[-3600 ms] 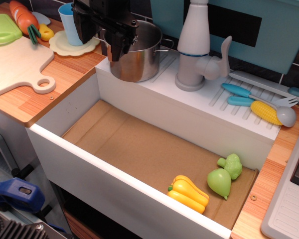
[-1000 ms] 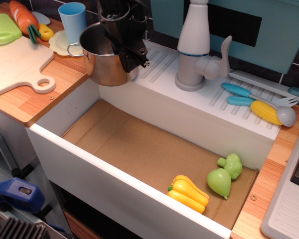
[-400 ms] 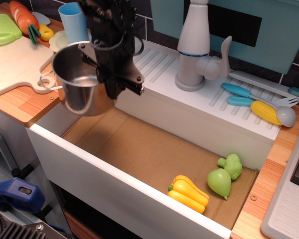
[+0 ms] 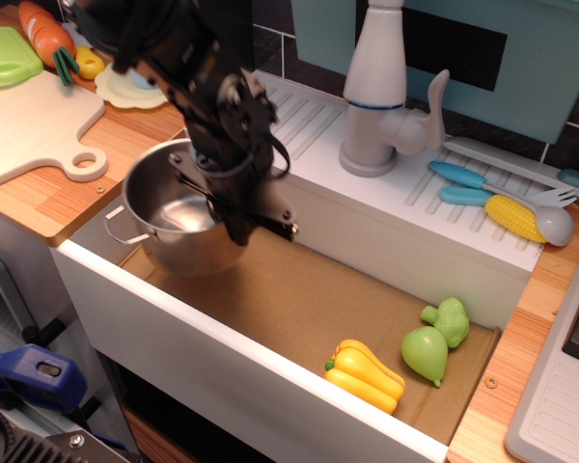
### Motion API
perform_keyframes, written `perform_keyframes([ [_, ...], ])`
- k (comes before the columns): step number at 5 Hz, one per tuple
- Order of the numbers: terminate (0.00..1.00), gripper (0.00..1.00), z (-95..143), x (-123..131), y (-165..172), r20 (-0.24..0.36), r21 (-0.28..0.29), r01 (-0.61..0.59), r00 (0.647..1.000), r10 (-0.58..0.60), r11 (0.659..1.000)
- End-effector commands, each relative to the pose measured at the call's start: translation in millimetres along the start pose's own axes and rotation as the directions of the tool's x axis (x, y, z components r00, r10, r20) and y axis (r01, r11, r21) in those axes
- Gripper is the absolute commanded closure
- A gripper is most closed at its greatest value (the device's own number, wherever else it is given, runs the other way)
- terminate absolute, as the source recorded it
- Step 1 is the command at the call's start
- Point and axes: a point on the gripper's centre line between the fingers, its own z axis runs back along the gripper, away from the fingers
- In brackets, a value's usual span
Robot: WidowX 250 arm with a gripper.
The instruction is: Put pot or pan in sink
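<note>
The shiny steel pot (image 4: 169, 217) is down inside the left end of the sink (image 4: 299, 289), at or just above its brown floor; I cannot tell whether it touches. One loop handle points to the front left. My black gripper (image 4: 234, 207) comes down from the upper left and is shut on the pot's right rim. The arm hides the pot's far rim and the blue cup.
A yellow pepper (image 4: 365, 374), a green pear (image 4: 425, 354) and broccoli (image 4: 449, 320) lie at the sink's right end. The white faucet (image 4: 381, 96) stands on the ribbed drainboard (image 4: 444, 207) with utensils and corn (image 4: 516, 218). A cutting board (image 4: 29, 125) lies on the left counter.
The pot was lifted off the drainboard, carried left and forward over the sink's left end, and has come down into the sink, still held in the gripper.
</note>
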Motion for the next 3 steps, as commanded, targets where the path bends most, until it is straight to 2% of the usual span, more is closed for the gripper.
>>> perform_keyframes([
  [1,0.0,0.0,-16.9,0.7,-0.5,0.086,-0.03,0.055,0.995,-0.052,0.998],
  [2,0.0,0.0,-16.9,0.7,-0.5,0.086,-0.03,0.055,0.995,-0.052,0.998],
  [3,1.0,0.0,-16.9,0.7,-0.5,0.086,-0.03,0.055,0.995,-0.052,0.998],
])
